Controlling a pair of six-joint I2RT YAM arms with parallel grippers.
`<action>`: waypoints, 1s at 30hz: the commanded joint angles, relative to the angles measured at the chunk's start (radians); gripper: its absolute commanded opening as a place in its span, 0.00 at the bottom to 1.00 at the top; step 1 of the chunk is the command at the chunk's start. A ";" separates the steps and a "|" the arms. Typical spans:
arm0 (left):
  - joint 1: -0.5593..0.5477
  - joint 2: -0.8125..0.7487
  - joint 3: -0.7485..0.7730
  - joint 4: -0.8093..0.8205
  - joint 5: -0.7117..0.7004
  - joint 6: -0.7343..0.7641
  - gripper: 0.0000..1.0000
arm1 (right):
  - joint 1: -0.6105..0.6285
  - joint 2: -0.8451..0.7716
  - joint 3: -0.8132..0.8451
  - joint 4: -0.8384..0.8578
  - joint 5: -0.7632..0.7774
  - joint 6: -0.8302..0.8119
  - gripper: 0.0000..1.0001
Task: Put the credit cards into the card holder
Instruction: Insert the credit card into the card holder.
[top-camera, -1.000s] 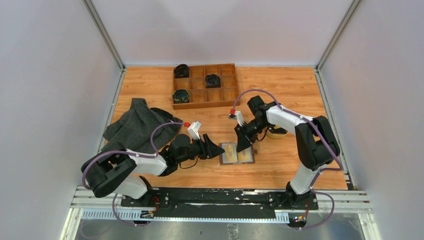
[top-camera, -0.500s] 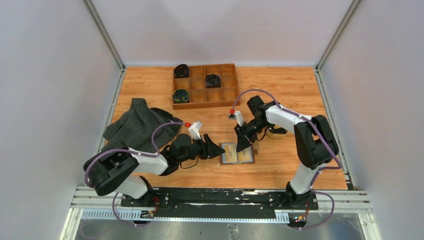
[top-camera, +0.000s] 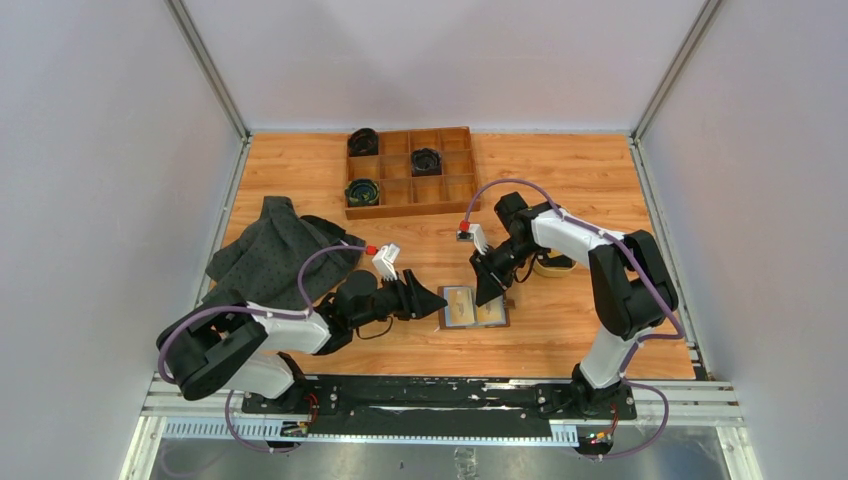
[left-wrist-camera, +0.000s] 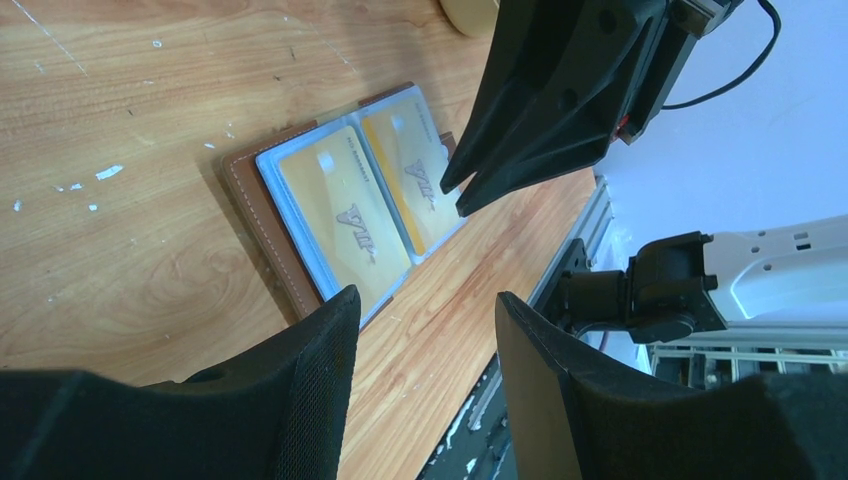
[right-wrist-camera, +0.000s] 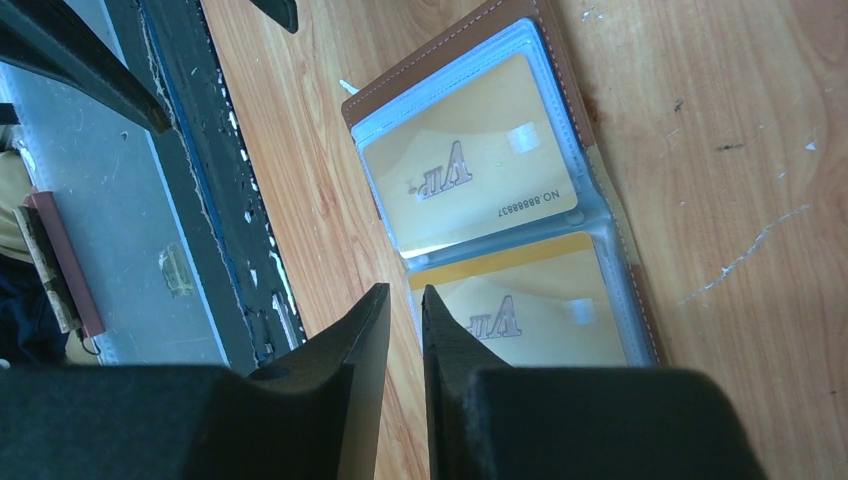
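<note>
Brown leather card holder (top-camera: 474, 306) lies open flat on the wood table (top-camera: 600, 180), near the front edge, right between the two grippers. Both clear sleeves are filled: one yellow-gold card (right-wrist-camera: 470, 150) in one side, a second gold card (right-wrist-camera: 520, 310) in the other, both face up, lettering readable, sitting square in the pockets. No loose cards visible anywhere in these views. Left gripper (top-camera: 440, 303) hovers just beside the holder's left edge, jaws moderately wide, holding nothing. Right gripper (top-camera: 490, 292) hangs over the holder's right half, jaws pinched to a thin slit, nothing seen between them. Judgement: insertion step looks finished or nearly so, task close to done. Next move probably calls for checking the cards are pushed fully home, then backing both arms off; if folding is wanted, one jaw must catch a cover edge without dragging the sleeves. Plastic sleeves look glossy and slippery. Off to the side: wooden tray (top-camera: 410, 195), dark cloth (top-camera: 275, 255), tan dish (top-camera: 553, 265) partly hidden behind the right arm.
</note>
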 joint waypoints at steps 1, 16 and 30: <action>-0.008 -0.022 -0.016 0.027 -0.011 0.020 0.55 | 0.003 -0.017 0.022 -0.033 -0.007 -0.030 0.22; -0.008 -0.039 -0.042 0.077 -0.008 0.013 0.55 | 0.004 -0.034 0.020 -0.038 0.010 -0.037 0.22; -0.017 -0.030 -0.027 0.081 0.007 0.008 0.56 | 0.008 0.009 0.031 -0.037 0.006 -0.016 0.22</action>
